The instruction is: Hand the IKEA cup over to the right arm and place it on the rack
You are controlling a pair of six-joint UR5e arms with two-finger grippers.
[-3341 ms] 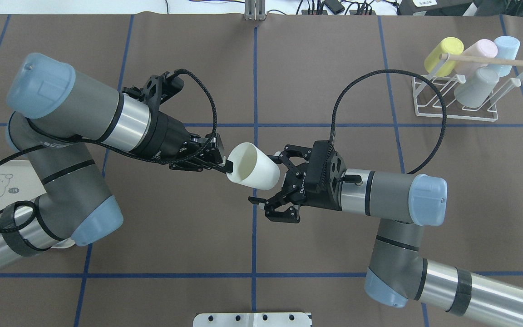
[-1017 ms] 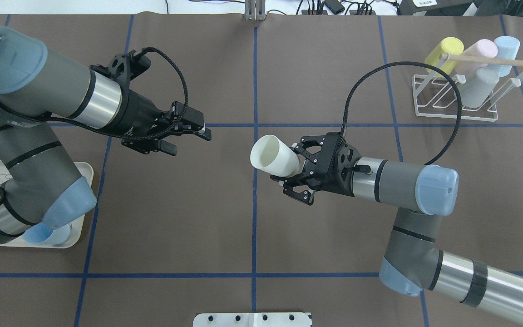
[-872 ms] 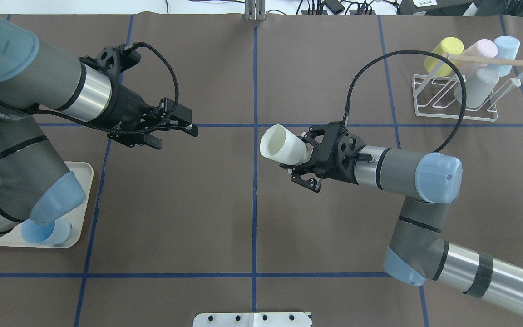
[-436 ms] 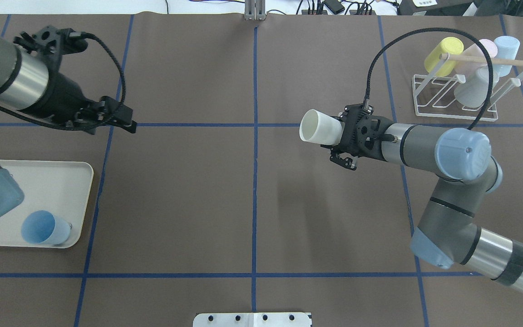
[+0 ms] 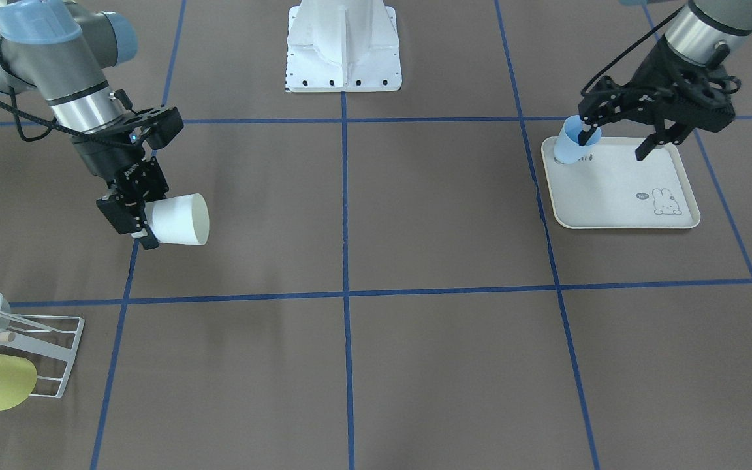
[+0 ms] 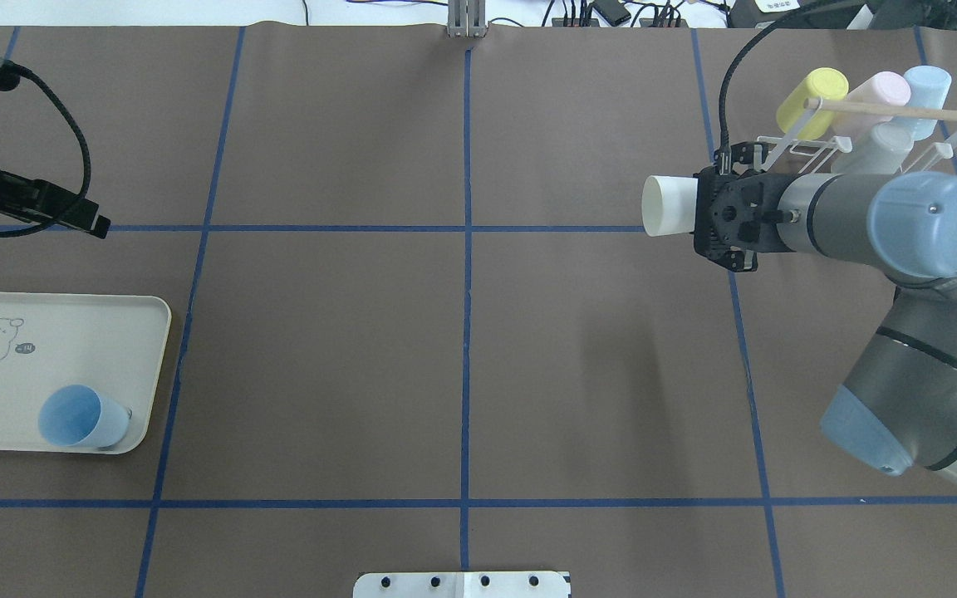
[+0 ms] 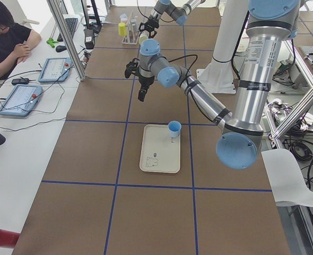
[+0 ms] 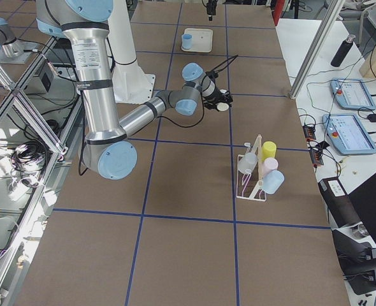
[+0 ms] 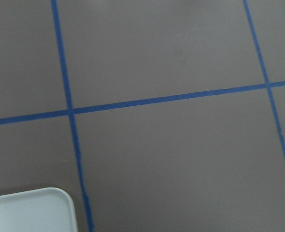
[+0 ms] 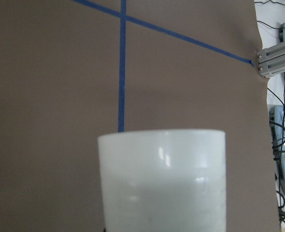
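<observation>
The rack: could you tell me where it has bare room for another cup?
Free: the rack's row nearer the robot, bare wire beside the grey cup, before the yellow cup. Crowded: the far row, with the yellow cup, pink cup and pale blue cup. The right arm, holding the white cup, hides part.

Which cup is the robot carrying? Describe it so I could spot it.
Find the white wire rack of pastel cups on the brown table. The right arm beside it holds a cup sideways in the air: plain white, the only one not resting on anything.
</observation>
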